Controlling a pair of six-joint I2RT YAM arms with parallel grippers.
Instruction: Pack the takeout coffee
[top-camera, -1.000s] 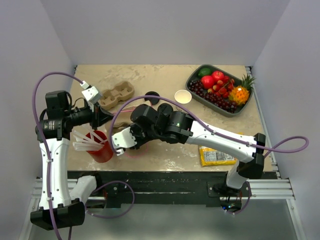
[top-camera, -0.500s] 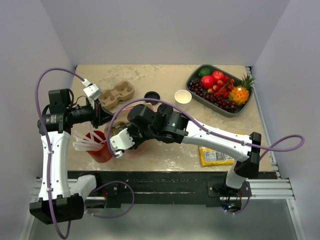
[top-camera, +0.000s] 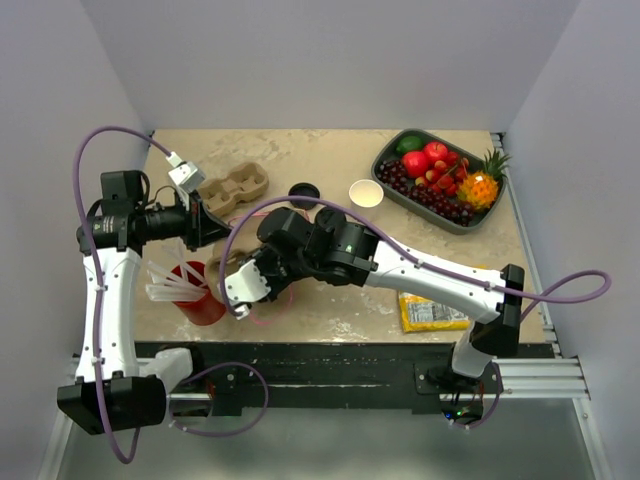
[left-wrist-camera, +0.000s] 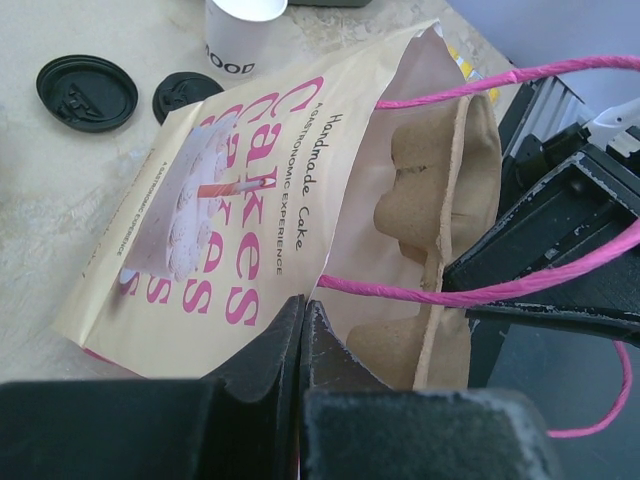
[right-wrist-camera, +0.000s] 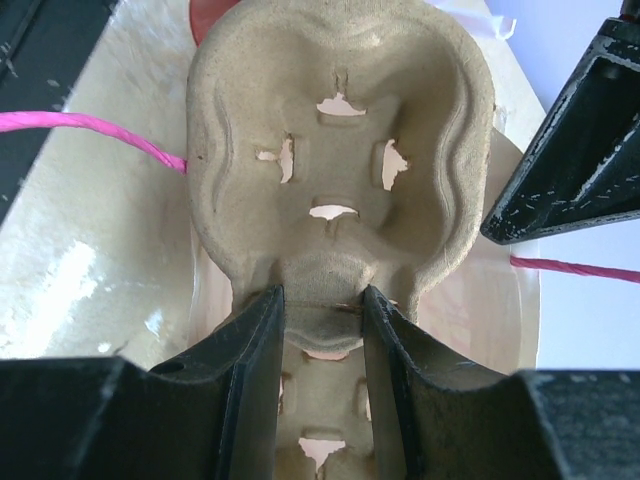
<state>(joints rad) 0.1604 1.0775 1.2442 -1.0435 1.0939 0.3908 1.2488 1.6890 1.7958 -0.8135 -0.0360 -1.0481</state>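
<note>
Packing bag on the near left of the surface
A cup carrier is held partly in the bag. Behind lie a second carrier, then rightward a lid, a cup and the fruit tray.

Worktop: beige, mottled stone-look surface, matte; closed in on three sides.
Back wall: plain pale lavender-grey panel, unmarked; meets the worktop at its far edge.
Left wall: same pale panel, plain.
Right wall: same pale panel, plain.
Front strip: black, along the worktop's near side.
Rail: silver slotted metal, just below the front strip, running left to right.
Below the rail: flat grey surface.
Light: even and diffuse; shadows soft.
</note>
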